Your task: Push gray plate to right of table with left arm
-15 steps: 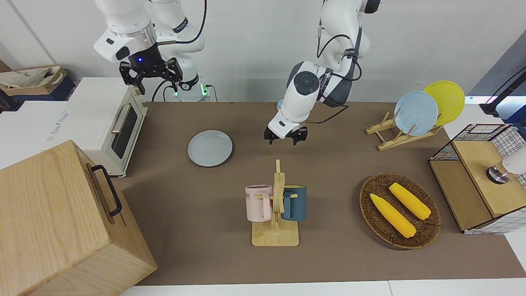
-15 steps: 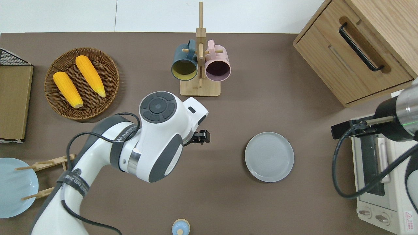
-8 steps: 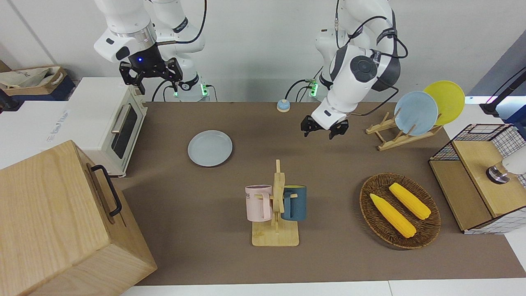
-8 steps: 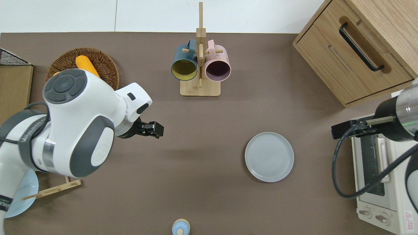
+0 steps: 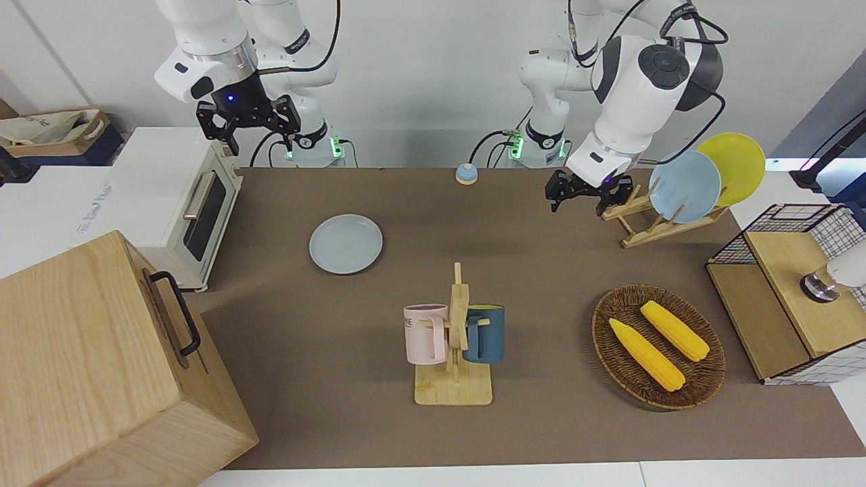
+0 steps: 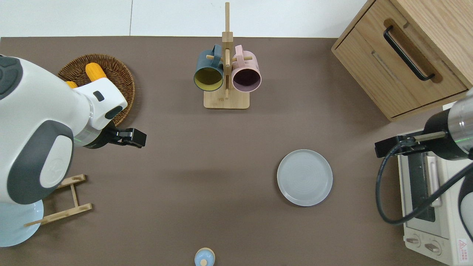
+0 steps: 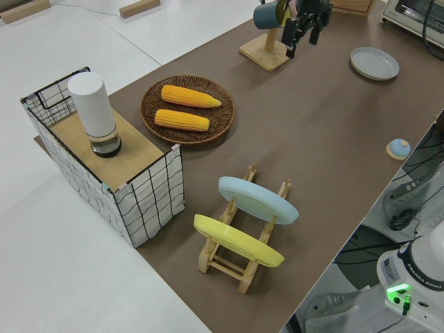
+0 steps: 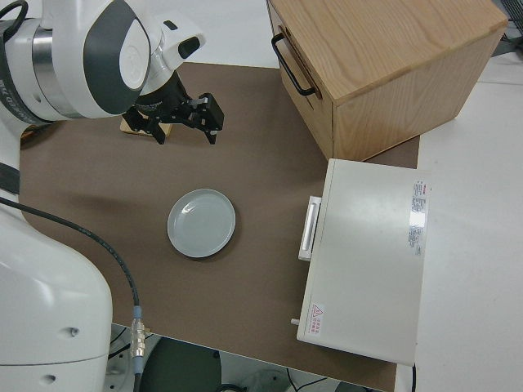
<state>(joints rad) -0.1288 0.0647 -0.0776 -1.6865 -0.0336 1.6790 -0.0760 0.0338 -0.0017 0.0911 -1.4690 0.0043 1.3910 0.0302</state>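
A brown table (image 5: 541, 433) with white edges stands against a pale wall, crowded at both ends. The gray plate (image 5: 346, 243) lies flat, left of centre in the front view and right of centre in the overhead view, near the white oven (image 5: 177, 203) and well apart from everything else. The left gripper (image 5: 586, 192) hangs in the air at the upper right of the front view, close to the plate rack (image 5: 649, 226), its fingers apart and holding nothing; in the overhead view it is over bare table beside the corn basket (image 6: 123, 79), at the frame's left. The right arm is parked, its gripper (image 5: 249, 120) spread open. Judging from this, the plate sits toward the right arm's end and the left arm is clear of it, so the push looks done or nearly so; any further shove would call for reaching back across the table and coming down at the rim that faces the mug stand (image 5: 454, 379).
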